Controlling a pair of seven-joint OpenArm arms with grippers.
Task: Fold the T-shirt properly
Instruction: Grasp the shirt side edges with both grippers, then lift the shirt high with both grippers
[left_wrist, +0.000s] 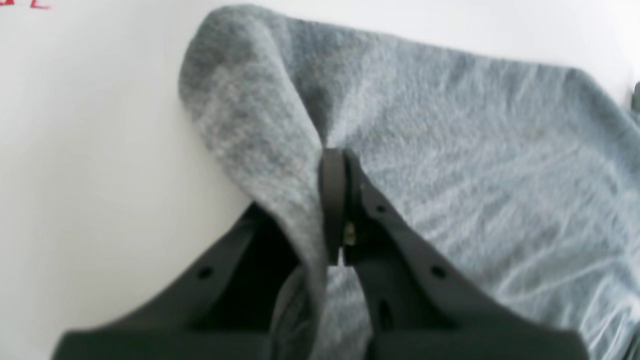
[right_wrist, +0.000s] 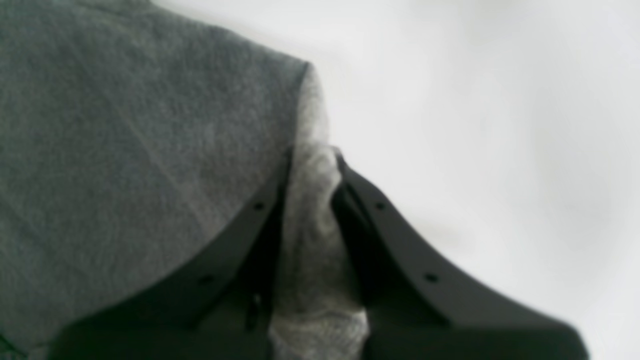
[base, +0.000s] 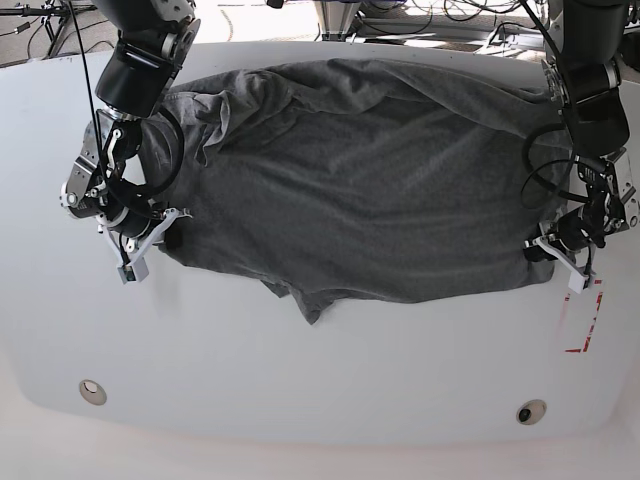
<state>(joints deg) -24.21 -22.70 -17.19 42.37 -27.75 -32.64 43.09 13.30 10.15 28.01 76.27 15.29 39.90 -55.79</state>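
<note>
T-shirt: dark charcoal-grey, plain, spread across the far half of the white table, lying sideways so its length runs from the table's left side to its right. Fabric rumpled, with folds bunched toward the far-left corner and a small flap hanging out from the near edge of the cloth, pointing at the table's near edge.

Right gripper: at the shirt's edge on the table's left side. Jaws drawn together on a bunched fold of the cloth; the wrist view shows pale-looking fabric pinched between the two black fingers.

Left gripper: at the shirt's opposite edge, on the table's right side. Jaws pressed together with a ridge of the cloth caught between them; the fabric rises in a peak at the fingertips and falls away over the table to either side.

Red tape outline: a thin rectangular marking on the table, just nearer than the left gripper, close to the right edge.

Two round fittings, one toward each near corner of the table.
</note>
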